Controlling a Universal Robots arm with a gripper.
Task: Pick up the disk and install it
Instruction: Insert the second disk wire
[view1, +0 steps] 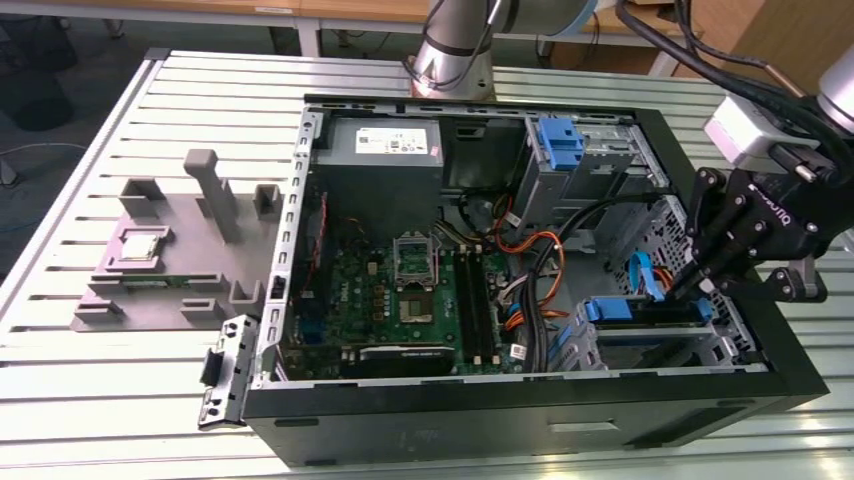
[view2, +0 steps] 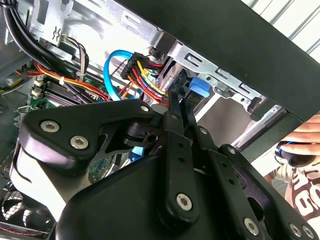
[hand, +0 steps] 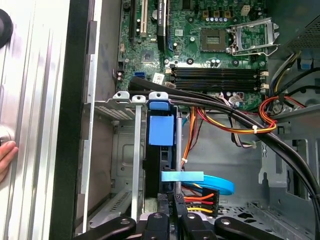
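Disk (hand: 161, 131) sits on edge in the drive cage (hand: 117, 107) at the case (view1: 534, 425) corner nearest the gripper (view1: 687, 285); blue bracket showing, metal body mostly hidden by cage walls. Slatted metal worktop (view1: 200, 85) carries, left to right in the exterior view, a grey fixture (view1: 180, 250) with a small square chip (view1: 142, 246), then the open case with green motherboard (view1: 400, 300). Gripper fingers (hand: 176, 210) pressed close together at the disk's edge; whether they pinch it, cannot tell. A person's hand (view2: 302, 142) shows, cut off by the frame edge.
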